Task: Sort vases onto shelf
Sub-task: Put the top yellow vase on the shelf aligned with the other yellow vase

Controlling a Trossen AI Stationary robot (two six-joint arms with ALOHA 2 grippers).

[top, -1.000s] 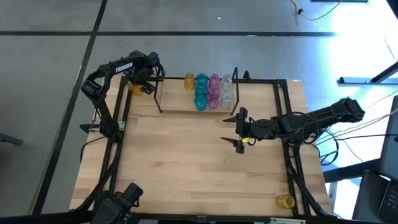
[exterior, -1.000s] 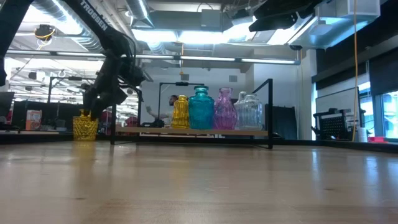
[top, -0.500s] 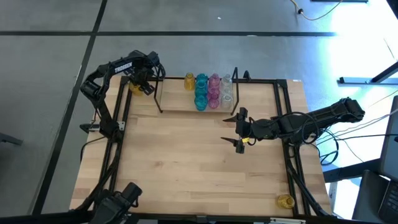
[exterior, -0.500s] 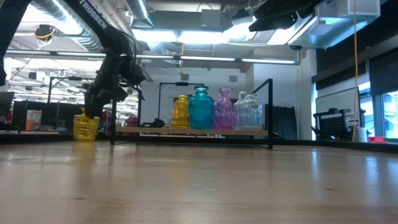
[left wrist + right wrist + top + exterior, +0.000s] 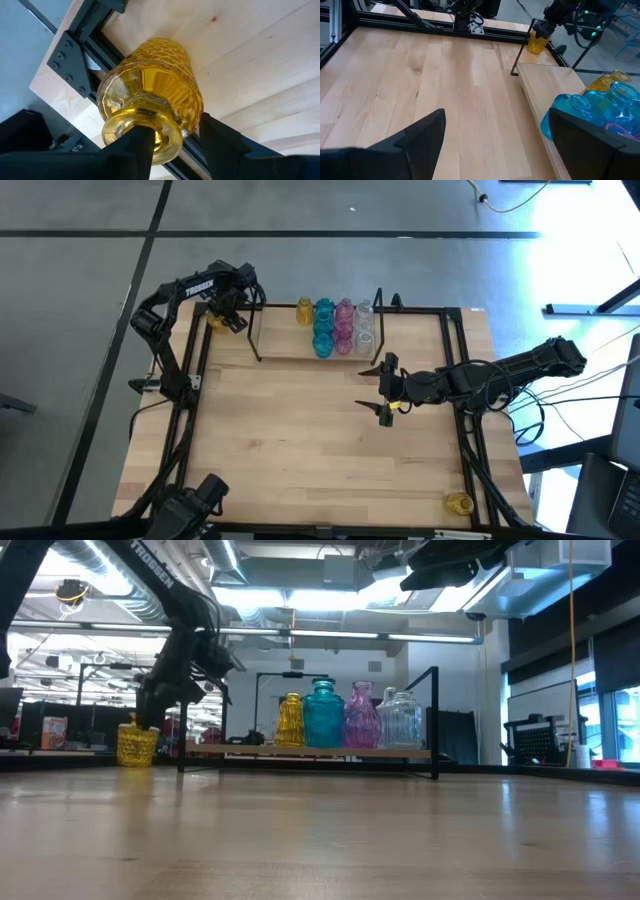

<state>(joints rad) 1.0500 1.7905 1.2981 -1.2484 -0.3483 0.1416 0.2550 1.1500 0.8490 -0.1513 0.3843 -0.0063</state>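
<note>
A yellow vase [image 5: 160, 75] stands upright on its base at the table's far left corner [image 5: 137, 745], just left of the shelf. My left gripper [image 5: 222, 320] comes down on it from above and is shut on its top. The shelf [image 5: 290, 345] lies along the far edge. On it stand a yellow vase [image 5: 290, 720], teal vases [image 5: 323, 715], pink vases [image 5: 361, 716] and clear vases [image 5: 400, 720] in rows. My right gripper [image 5: 385, 390] hangs open above the table's middle right, holding nothing. My left gripper pinches one side of the yellow vase's mouth rim between its two fingers [image 5: 137, 145]. The fingers come steeply from above, pointing down. The vase stays upright with its base on the table.
Another yellow vase [image 5: 458, 503] lies near the table's near right corner. Black frame rails [image 5: 190, 380] run along the table's left and right sides. The shelf's wire upright [image 5: 180, 700] stands close to my left gripper. Bare wood [image 5: 300, 430] spreads across the middle.
My left gripper has closed its fingers on one side of the yellow vase's mouth rim and rolled slightly about its own axis, without leaving its place. The vase has stayed standing on the table.
</note>
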